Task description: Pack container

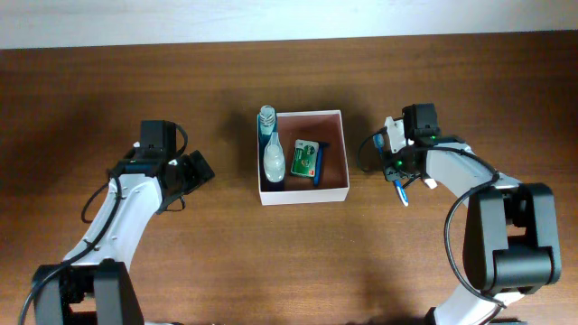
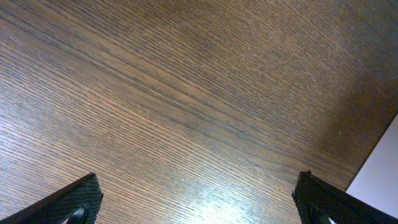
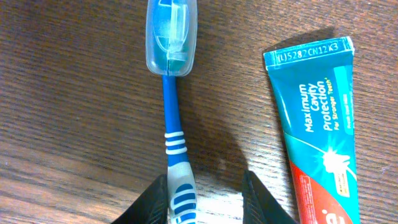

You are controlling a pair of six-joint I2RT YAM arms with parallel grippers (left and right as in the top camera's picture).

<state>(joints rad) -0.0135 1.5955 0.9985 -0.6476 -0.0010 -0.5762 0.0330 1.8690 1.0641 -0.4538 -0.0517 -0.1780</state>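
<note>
The container stands at the table's middle, with white walls and a pinkish-brown inside. It holds a clear bottle, a green packet and a blue item. My right gripper is open and low over the table to the container's right. Its fingers straddle the handle of a blue-and-white toothbrush, which touches the left finger. The brush head wears a clear cap. A teal and red toothpaste tube lies just right of the fingers. My left gripper is open and empty, left of the container.
The table is dark wood. A white corner at the right edge of the left wrist view appears to be the container's wall. The toothbrush tip shows in the overhead view below the right gripper.
</note>
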